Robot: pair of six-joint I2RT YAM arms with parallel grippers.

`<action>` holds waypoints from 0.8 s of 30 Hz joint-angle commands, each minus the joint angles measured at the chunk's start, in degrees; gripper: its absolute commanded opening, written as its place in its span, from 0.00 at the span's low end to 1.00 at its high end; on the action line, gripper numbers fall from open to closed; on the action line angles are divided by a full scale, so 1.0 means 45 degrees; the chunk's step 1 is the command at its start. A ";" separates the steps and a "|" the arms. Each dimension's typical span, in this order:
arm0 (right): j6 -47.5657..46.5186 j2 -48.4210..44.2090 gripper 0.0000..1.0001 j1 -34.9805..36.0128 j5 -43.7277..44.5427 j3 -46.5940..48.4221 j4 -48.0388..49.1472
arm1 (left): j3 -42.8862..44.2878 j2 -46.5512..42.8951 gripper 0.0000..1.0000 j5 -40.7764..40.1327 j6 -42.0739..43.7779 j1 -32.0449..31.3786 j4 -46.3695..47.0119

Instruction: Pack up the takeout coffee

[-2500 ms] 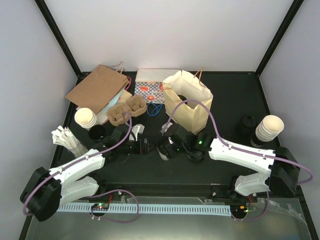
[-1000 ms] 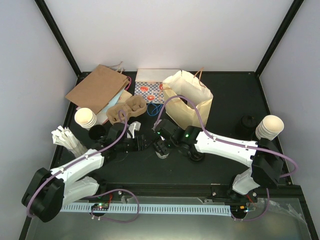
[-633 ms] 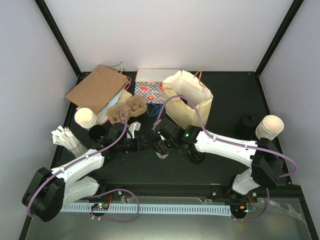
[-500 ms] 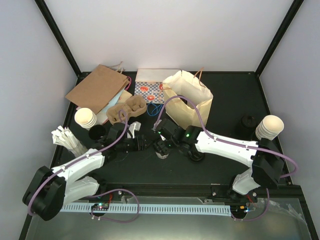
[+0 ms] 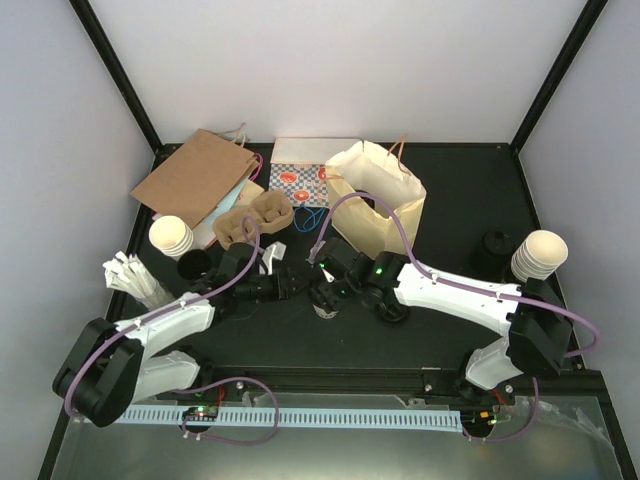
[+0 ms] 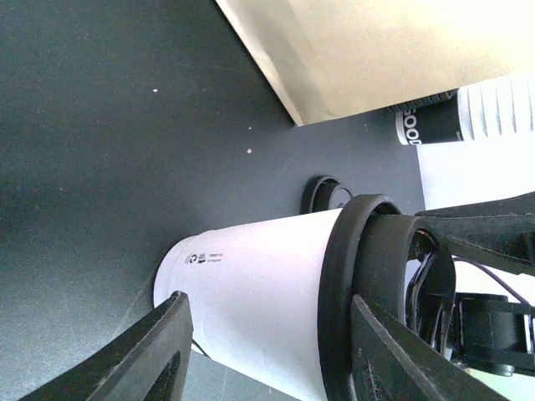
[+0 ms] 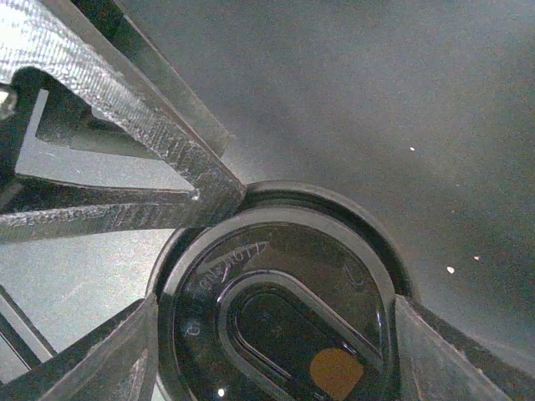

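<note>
At table [image 5: 450, 200] centre, L end effector [image 5: 298, 283] now closer, half-open beside takeout coffee [image 6: 251, 284]; R end effector [image 5: 328, 290] clamped on lid [image 7: 276, 317].

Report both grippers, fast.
Left gripper: jaws beside the cup; no grip on it.
Right gripper: closed on the cup's lid.

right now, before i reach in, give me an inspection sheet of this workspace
surface: black table, pale specks
job's things: takeout coffee upright, lid on, near open cream bag
clutter: brown bag, cup carrier, left cup stack, right cup stack, loose black lid
grippers: right gripper grips the lid rim from above; left gripper open beside the cup
cables: purple cables loop over both arms
surroundings: white walls, black frame
</note>
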 commanded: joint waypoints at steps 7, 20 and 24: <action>-0.0245 0.0913 0.64 0.0262 -0.2234 -0.0658 -0.2196 | 0.0175 0.0884 0.50 -0.0215 -0.0073 -0.0108 0.0400; -0.0532 0.1233 0.64 0.0274 -0.2573 -0.0669 -0.2020 | 0.1553 0.2872 0.55 0.0487 0.0190 -0.0098 0.1058; -0.0506 0.1341 0.64 0.0270 -0.2433 -0.0595 -0.2035 | 0.1918 0.3384 0.55 0.1006 0.0519 -0.0113 0.0959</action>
